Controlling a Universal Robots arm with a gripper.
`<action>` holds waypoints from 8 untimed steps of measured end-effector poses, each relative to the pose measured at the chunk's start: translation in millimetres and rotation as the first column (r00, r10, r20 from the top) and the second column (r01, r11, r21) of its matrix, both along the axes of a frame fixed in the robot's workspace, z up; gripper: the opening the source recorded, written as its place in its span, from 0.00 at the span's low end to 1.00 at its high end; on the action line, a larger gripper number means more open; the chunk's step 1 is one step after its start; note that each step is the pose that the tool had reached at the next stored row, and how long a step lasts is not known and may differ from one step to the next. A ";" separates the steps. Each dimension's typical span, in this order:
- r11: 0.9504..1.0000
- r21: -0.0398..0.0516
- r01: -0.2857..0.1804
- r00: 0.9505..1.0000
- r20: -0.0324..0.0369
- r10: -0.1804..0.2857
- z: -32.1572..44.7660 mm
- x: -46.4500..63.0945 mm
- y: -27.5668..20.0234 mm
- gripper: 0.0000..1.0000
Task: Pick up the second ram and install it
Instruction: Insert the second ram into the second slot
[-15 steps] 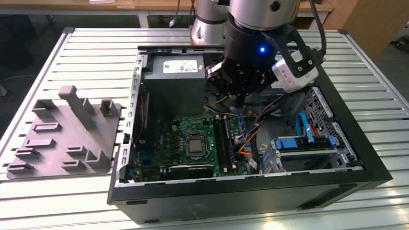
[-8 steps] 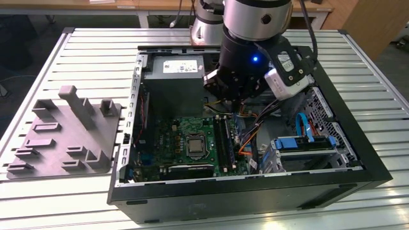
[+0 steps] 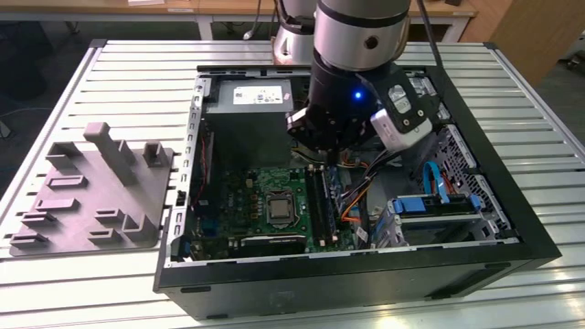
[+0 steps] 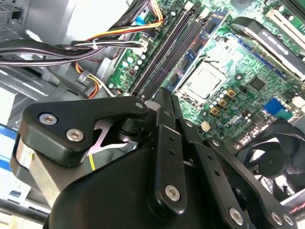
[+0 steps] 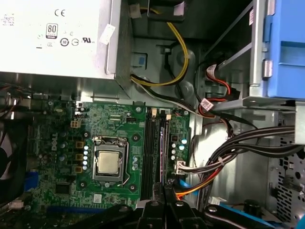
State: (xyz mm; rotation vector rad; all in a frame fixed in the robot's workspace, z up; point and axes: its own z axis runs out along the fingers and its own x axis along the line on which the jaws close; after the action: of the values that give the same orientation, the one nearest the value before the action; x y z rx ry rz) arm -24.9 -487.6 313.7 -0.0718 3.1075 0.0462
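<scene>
Exterior view, arm upright, hand pointing down, pressed together, over memory slots.

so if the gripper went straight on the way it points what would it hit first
Most likely the memory slots on the motherboard, which lie just ahead of the gripper in both wrist views. How much gap is left cannot be judged.
</scene>
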 end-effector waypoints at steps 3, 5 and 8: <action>1.000 0.000 0.000 1.000 0.000 0.000 -5.4 -1.7 0.0 0.12; 1.000 0.000 0.000 1.000 0.000 0.000 -9.1 -2.7 0.0 0.12; 1.000 0.000 0.000 1.000 0.000 0.000 -14.5 -4.5 0.0 0.12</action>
State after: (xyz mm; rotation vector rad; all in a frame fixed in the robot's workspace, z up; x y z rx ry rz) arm -29.4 -487.6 299.2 -0.0718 3.1076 0.0462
